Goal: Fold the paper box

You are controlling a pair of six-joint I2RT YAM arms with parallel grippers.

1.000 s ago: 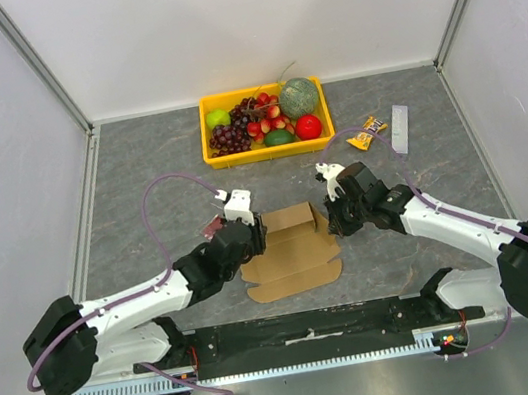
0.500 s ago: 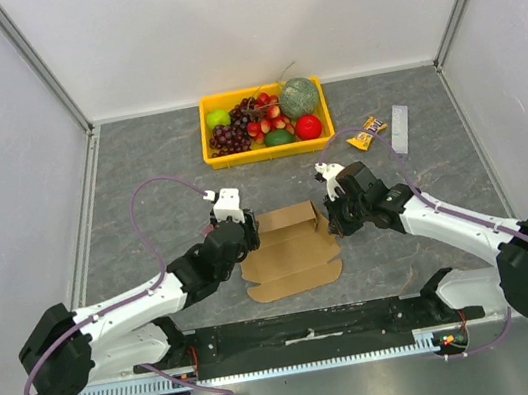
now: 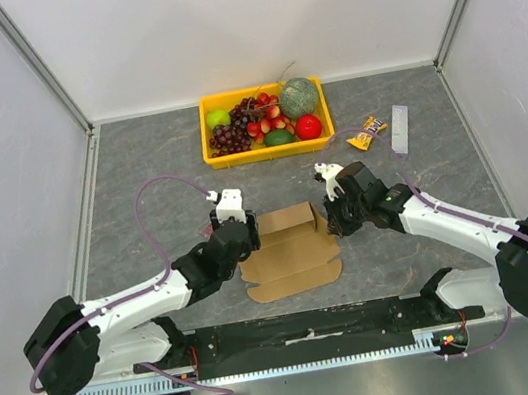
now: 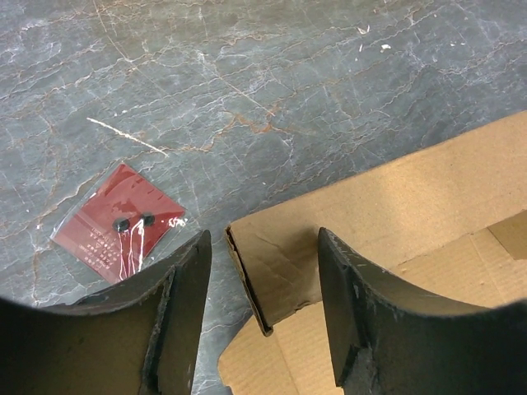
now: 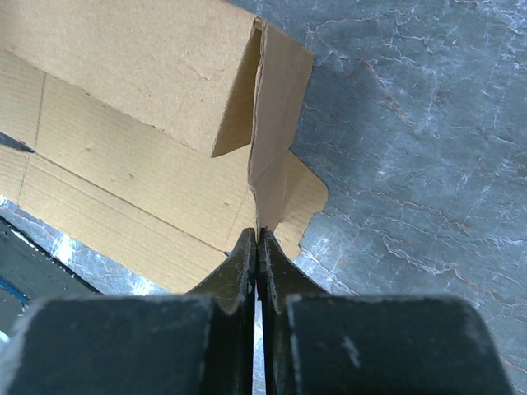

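1. The paper box (image 3: 288, 249), partly folded, rests on the grey surface (image 3: 137, 168); the yellow tray (image 3: 237, 156) sits well beyond it.
2. Left jaws gape wide astride the box's left corner.
3. Right jaws pinch the box's right flap.

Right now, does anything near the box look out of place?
A small dark-red packet lies loose just left of the paper box, beside the open left pincer; it has no part in folding.

No legible text, labels or numbers anywhere.
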